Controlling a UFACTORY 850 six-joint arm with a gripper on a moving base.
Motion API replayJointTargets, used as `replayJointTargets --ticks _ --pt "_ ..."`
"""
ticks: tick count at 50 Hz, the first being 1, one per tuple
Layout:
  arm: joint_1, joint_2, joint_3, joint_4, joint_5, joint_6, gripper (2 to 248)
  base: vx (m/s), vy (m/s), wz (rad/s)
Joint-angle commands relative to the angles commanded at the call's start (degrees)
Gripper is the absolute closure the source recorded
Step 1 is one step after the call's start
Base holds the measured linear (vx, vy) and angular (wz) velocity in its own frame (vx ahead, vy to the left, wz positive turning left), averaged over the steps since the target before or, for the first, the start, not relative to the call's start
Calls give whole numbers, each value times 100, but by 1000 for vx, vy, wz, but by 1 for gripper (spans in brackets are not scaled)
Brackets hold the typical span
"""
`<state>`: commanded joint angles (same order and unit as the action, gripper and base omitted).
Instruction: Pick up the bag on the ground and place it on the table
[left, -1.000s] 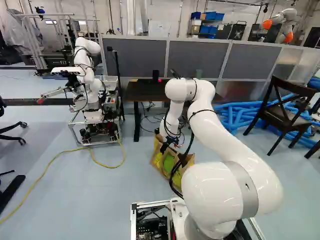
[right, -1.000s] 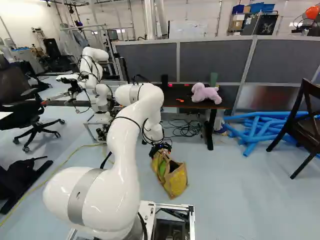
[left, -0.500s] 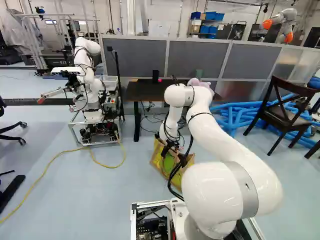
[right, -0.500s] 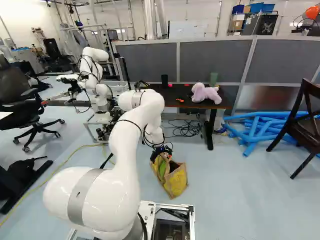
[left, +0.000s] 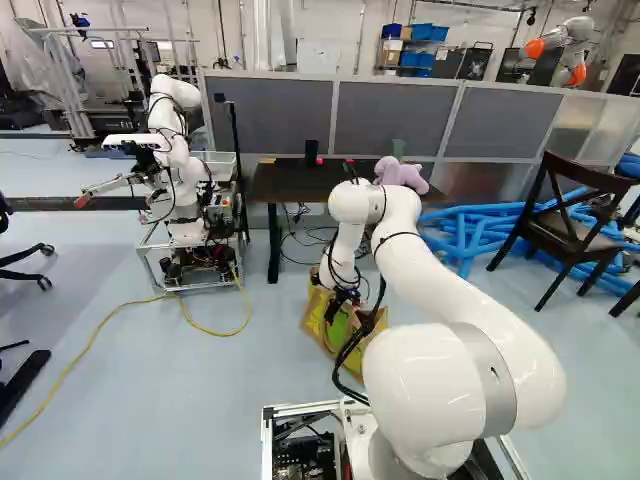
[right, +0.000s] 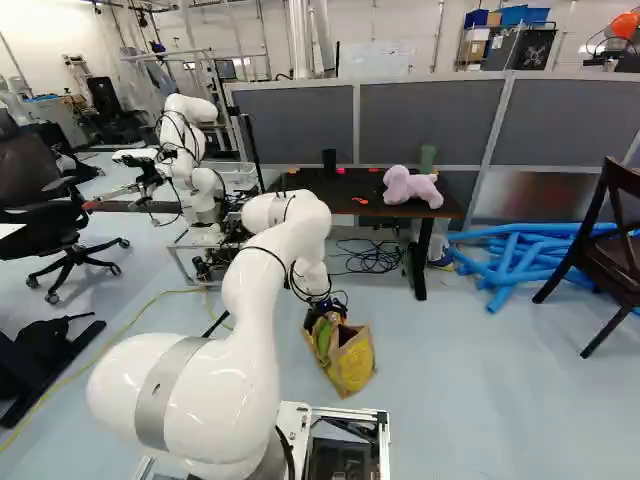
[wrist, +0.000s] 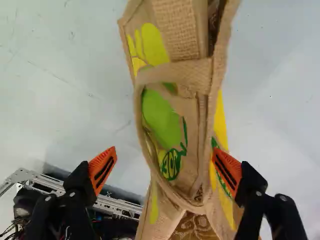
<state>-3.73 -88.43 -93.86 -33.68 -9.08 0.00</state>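
My gripper is low over the far end of the bag, a tan burlap bag with yellow and green print standing on the floor. In the wrist view the gripper is open wide, with the bag's looped handle and upper edge passing between its orange pads. One pad lies close over the bag's side; whether it touches cannot be told. The other stands off over the floor. Beyond the bag is the dark table, holding a purple plush toy.
Another robot stands on a cart at the left. Cables lie under the table. Blue tubes and a dark wooden chair are at the right. A yellow cable crosses the floor; grey partitions stand behind.
My arm has come down and its gripper has lowered toward the bag's top. The plush toy has come into sight past the arm in the left base view. The bag and base have stayed put.
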Motion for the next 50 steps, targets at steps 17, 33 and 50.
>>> replayJointTargets --ticks 17,33,50 --pt "-278 -445 -600 -2 -4 0 3 0 0 0" --pt "-298 -560 -731 -2 -4 0 32 0 0 0" --pt "-299 -561 -733 -2 -4 0 181 0 0 0"
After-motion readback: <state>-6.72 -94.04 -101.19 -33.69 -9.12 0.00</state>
